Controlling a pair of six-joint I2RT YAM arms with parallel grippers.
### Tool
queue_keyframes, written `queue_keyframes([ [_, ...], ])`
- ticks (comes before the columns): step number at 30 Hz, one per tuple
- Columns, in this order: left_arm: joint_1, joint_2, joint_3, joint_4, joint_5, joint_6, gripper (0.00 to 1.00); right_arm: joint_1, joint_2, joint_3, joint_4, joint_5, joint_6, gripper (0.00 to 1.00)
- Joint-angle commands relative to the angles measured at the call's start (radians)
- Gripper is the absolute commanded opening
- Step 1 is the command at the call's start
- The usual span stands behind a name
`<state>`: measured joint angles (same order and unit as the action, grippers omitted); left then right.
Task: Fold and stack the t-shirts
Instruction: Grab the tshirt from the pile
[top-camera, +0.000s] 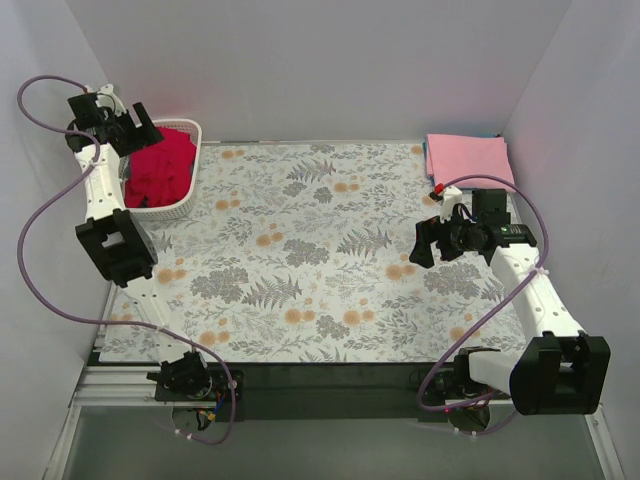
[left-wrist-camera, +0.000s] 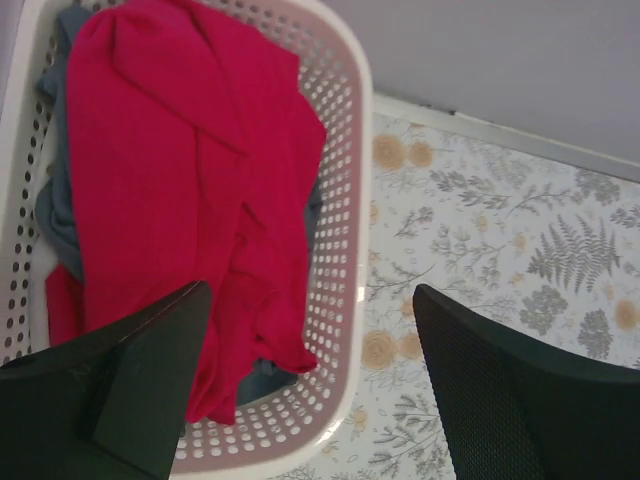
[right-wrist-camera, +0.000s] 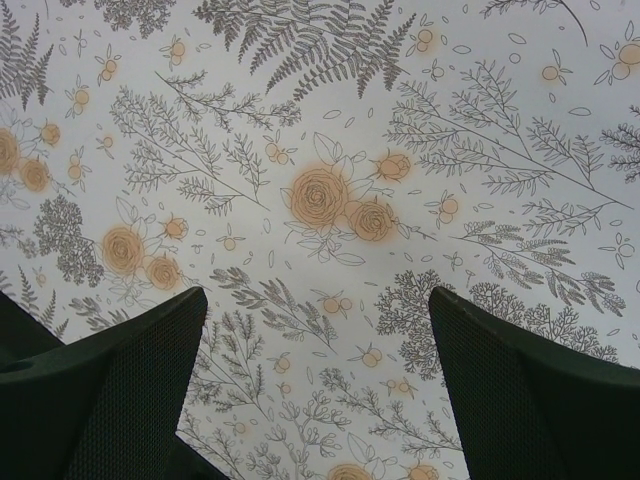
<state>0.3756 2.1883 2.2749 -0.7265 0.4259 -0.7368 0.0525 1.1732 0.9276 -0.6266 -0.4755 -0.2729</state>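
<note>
Over on the far left, the white lattice basket (top-camera: 197, 140) sits at the corner of the floral cloth (top-camera: 300, 250) that covers the bench. The red t-shirt (top-camera: 160, 170) lies crumpled inside it, filling most of it. From the left wrist view, a slate-blue t-shirt (left-wrist-camera: 60, 215) shows beneath the red one, peeking out along the basket's left wall and again near its near end.

The left claw (top-camera: 125, 125) hangs above the basket with its fingers spread wide and nothing between them. In its own camera one finger (left-wrist-camera: 150, 380) sits over the red cloth and the other over the patterned cloth just outside the basket rim. I can't tell whether either tip touches the shirt.

At the far right corner the pink t-shirt (top-camera: 468, 158) lies flat in a neat rectangle, well apart from the basket.

The right claw (top-camera: 425, 245) hovers over the right side of the cloth, nearer than the pink shirt and clear of it. Its fingers are wide open too, and only printed ferns and orange flowers show between them.
</note>
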Motion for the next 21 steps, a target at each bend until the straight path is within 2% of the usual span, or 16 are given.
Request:
queue_keyframes([
  [1,-0.011,0.025,-0.029,0.055,-0.044,0.028,0.80,-0.006,0.006,0.022,0.005,-0.031,-0.009,0.98],
  [7,-0.009,0.149,-0.012,0.076,-0.084,0.043,0.79,-0.006,0.034,0.019,0.005,-0.041,-0.012,0.98],
  [15,-0.010,0.223,-0.060,0.108,-0.147,0.085,0.76,-0.008,0.068,0.025,0.005,-0.044,-0.011,0.98],
  [18,-0.017,0.237,-0.087,0.110,-0.179,0.115,0.72,-0.008,0.072,0.025,0.004,-0.043,-0.011,0.98],
  [21,-0.017,0.240,-0.107,0.113,-0.193,0.134,0.62,-0.006,0.078,0.024,0.004,-0.041,-0.011,0.98],
])
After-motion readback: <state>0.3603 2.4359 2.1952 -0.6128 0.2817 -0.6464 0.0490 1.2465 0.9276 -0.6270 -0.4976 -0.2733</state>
